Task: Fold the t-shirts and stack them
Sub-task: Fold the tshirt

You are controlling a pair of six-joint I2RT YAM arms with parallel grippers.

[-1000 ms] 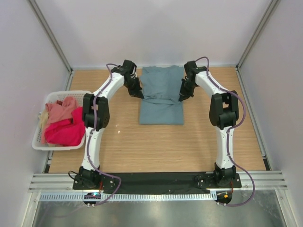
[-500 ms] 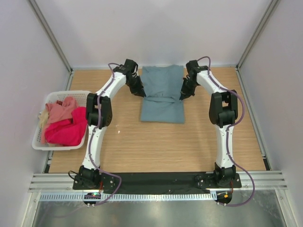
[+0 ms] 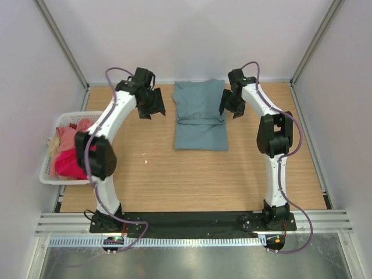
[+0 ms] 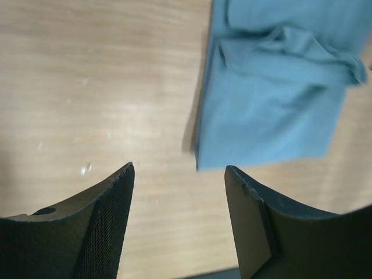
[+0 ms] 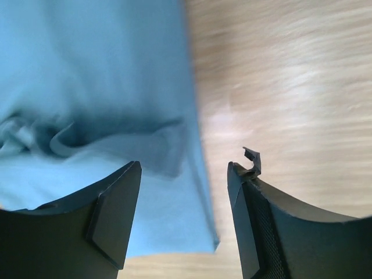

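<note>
Against the earlier frame, the left gripper [image 3: 149,107] is drawn clear to the left of the grey-teal t-shirt [image 3: 200,116], and both it and the right gripper [image 3: 228,107] are spread open, nothing held. The soft matte shirt is laid folded in a creased rectangle on the far wood-grain table [image 3: 174,180]; crumpled pink shirts [image 3: 65,142] are heaped in the white slotted basket [image 3: 44,173].

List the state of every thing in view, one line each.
Grey-teal shirt, folded, flat on the table, held by neither gripper.
Left gripper, jaws open, empty, above the table beside that shirt.
Right gripper, jaws open, empty, above that shirt's edge.
Basket, holding a heap of shirts.
Pink shirts, crumpled, unfolded, in the basket.
</note>
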